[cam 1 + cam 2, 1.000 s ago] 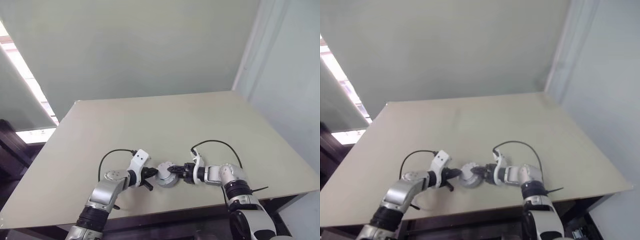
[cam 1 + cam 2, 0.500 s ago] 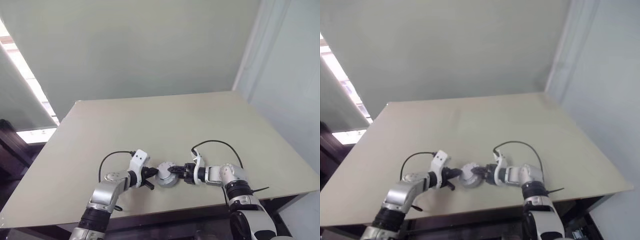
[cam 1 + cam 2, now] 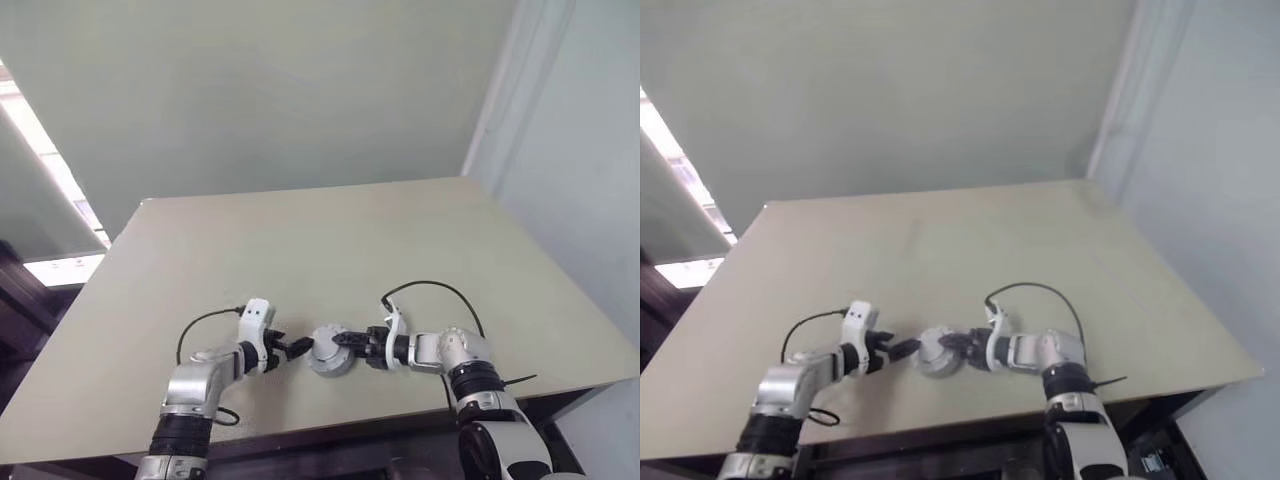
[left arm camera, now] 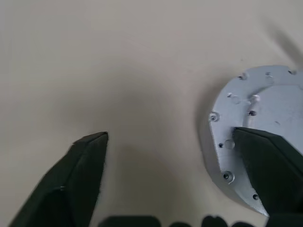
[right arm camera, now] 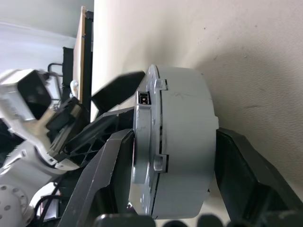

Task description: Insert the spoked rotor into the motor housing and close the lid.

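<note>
A: Near table edge, left gripper now spread wide, backed off leftward.
B: Right gripper clamps the assembled motor housing, lid on. Looks finished.

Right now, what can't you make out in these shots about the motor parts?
- Rotor: no sign of it; the closed grey motor unit hides its inside, right wrist view.
- Copper windings: out of sight behind the casing wall and the lid.
- Lid's far edge: cut off by the frame and by a finger of the left pincer, left wrist view.
- Right pincer contact with the casing: too small in head views.
</note>
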Robot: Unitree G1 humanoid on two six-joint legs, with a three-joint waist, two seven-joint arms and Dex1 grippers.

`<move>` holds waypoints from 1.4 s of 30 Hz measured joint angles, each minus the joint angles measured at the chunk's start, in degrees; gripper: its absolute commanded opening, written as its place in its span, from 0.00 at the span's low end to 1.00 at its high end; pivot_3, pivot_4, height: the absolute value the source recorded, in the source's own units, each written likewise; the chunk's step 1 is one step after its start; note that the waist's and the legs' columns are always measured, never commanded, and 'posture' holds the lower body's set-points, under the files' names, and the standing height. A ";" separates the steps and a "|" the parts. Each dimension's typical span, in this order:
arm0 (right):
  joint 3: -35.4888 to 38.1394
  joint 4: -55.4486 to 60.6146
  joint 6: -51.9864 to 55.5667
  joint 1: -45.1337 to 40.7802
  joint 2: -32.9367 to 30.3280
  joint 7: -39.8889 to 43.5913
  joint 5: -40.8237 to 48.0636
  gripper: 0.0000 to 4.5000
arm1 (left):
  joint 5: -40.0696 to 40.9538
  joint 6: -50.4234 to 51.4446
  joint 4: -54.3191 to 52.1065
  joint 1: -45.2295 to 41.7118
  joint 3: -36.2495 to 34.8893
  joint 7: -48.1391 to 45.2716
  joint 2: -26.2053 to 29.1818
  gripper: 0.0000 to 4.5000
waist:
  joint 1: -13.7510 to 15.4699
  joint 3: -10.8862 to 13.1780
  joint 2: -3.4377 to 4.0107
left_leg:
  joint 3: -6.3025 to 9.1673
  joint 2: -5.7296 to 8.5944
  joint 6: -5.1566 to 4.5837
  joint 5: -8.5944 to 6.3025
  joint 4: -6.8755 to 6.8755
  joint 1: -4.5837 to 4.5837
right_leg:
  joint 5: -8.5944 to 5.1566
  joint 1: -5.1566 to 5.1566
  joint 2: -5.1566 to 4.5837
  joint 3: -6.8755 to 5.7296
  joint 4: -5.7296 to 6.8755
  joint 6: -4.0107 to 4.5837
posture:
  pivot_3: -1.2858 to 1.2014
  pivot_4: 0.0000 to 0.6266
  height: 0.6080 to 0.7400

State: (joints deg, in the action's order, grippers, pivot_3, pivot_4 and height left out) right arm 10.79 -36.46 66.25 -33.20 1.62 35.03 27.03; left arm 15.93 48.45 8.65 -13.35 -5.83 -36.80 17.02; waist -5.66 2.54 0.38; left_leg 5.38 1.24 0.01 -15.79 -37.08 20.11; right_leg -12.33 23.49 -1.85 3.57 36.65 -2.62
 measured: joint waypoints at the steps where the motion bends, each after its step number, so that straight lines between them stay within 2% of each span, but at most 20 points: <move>1: 0.38 -0.02 0.08 0.02 0.25 -0.18 0.13 0.50 | 1.37 1.53 0.01 -0.13 -1.10 -0.06 0.04 1.00 | -0.08 0.01 -0.02 | 0.00 0.00 0.00 0.00 0.00 0.03 | 0.00 0.02 0.00 0.00 -0.01 0.00 | 0.52 0.00 1.00; 7: 2.62 -0.31 0.42 0.18 2.01 -1.37 1.34 0.48 | 10.16 8.21 -0.12 -1.16 -6.64 -0.39 -1.27 1.00 | -0.54 0.03 -0.05 | 0.00 -0.03 0.00 0.00 0.01 0.08 | 0.00 0.08 0.02 0.00 -0.01 0.00 | 0.52 0.00 1.00; 21: 11.77 -0.40 2.04 2.47 6.23 -7.11 6.92 0.48 | 27.77 19.61 -0.80 -0.99 -23.90 8.30 -4.35 1.00 | -0.33 0.07 -0.10 | 0.02 0.01 0.01 0.00 -0.08 0.49 | 0.02 0.37 0.00 0.01 0.01 0.02 | 0.52 0.00 1.00; 31: 15.66 0.22 1.40 2.48 7.18 -10.28 10.93 0.48 | 35.43 25.22 -0.89 1.82 -30.25 11.67 -3.65 1.00 | 0.04 0.10 -0.15 | -0.01 0.05 0.03 0.00 -0.08 0.55 | 0.02 0.44 -0.04 0.06 0.01 0.03 | 0.52 0.00 1.00; 42: 15.32 2.13 1.72 2.45 7.24 -12.15 13.95 0.48 | 42.98 28.22 1.25 1.78 -32.89 16.96 -9.90 1.00 | 0.05 0.11 -0.19 | -0.03 0.07 0.03 0.00 -0.10 0.55 | 0.02 0.42 -0.04 0.09 0.02 0.04 | 0.52 0.00 1.00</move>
State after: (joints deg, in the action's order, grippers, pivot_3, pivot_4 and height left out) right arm 26.11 -34.33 67.97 -30.75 8.85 22.88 40.98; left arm 58.92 76.68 9.89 -11.57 -38.72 -19.84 7.12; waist -5.61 2.64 0.20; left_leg 5.35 1.31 0.04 -15.79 -37.18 20.65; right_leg -12.30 23.91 -1.89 3.65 36.67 -2.58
